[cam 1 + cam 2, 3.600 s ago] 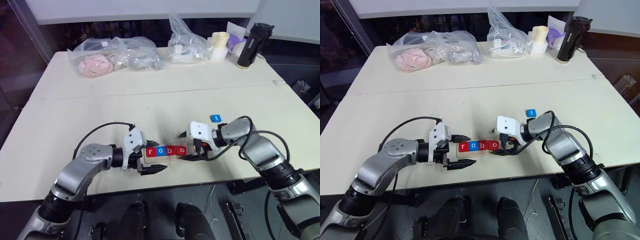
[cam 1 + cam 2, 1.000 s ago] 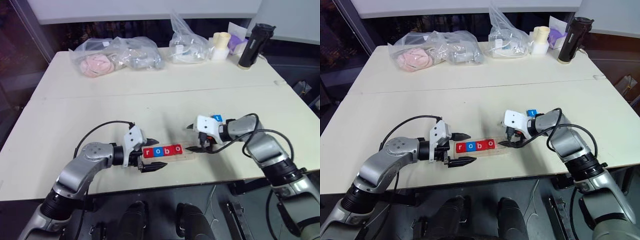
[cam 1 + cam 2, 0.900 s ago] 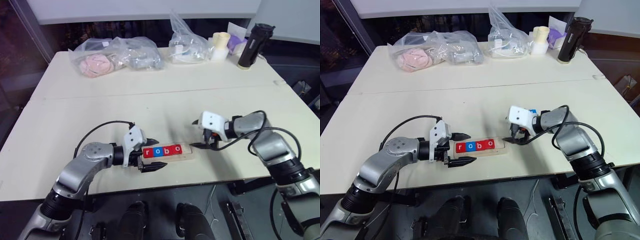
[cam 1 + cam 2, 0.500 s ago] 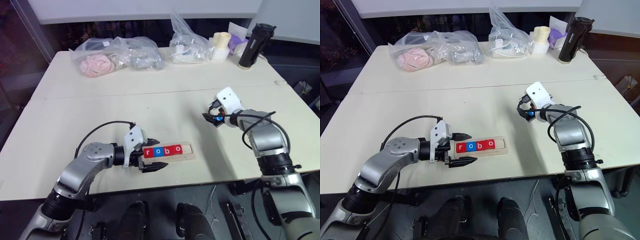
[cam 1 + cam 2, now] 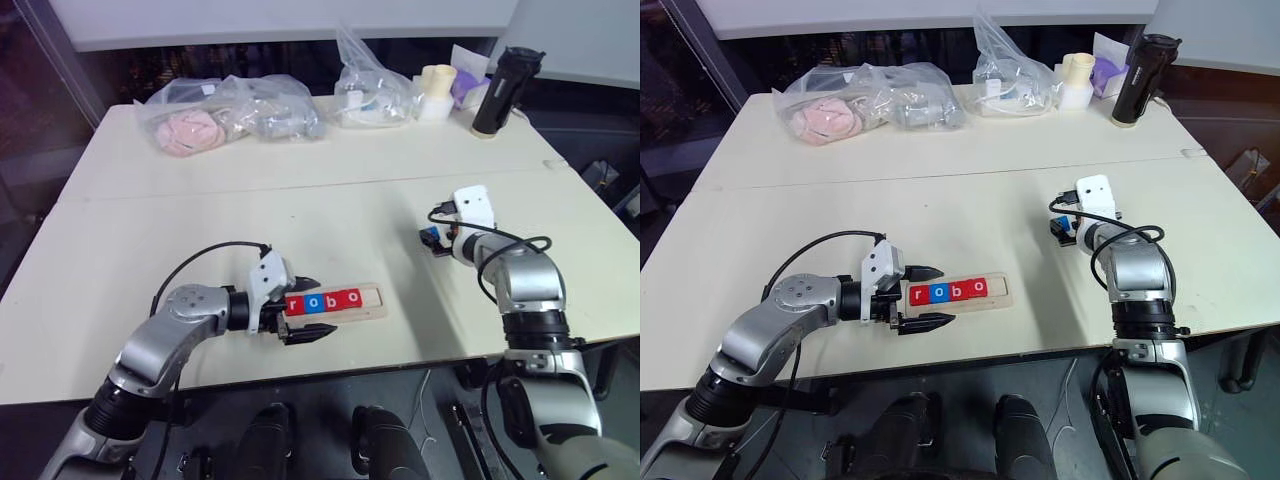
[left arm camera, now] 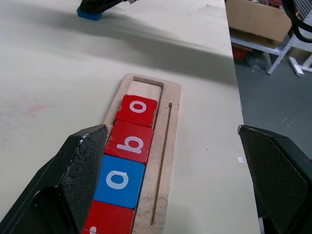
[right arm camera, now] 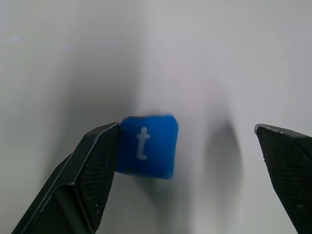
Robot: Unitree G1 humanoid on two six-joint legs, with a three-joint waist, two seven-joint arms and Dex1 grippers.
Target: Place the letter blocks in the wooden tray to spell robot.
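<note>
The right end effector point(image 7: 187, 165), its two black fingers spread wide and released, brackets a small blue square tile with a white "t" point(image 7: 146, 145) lying on the pale cream worktop point(image 5: 200, 215); one finger point(image 7: 83, 170) sits against the tile's edge while the other stands well apart from it. The left end effector point(image 5: 300, 310), likewise released with fingers parted, straddles the left end of the long, pale wooden tray with rounded corners point(image 5: 372, 303). Four tiles sit side by side in the tray's groove, red, blue, red, red point(image 6: 130, 161), showing "r", "o", "b" and "o", with the slot at the tray's right end bare. The blue "t" tile lies well apart from the tray, farther back and to the right. Along the worktop's far edge stand clear plastic bags point(image 5: 230, 110), a cream cup point(image 5: 435, 88) and a black flask point(image 5: 495, 88).
</note>
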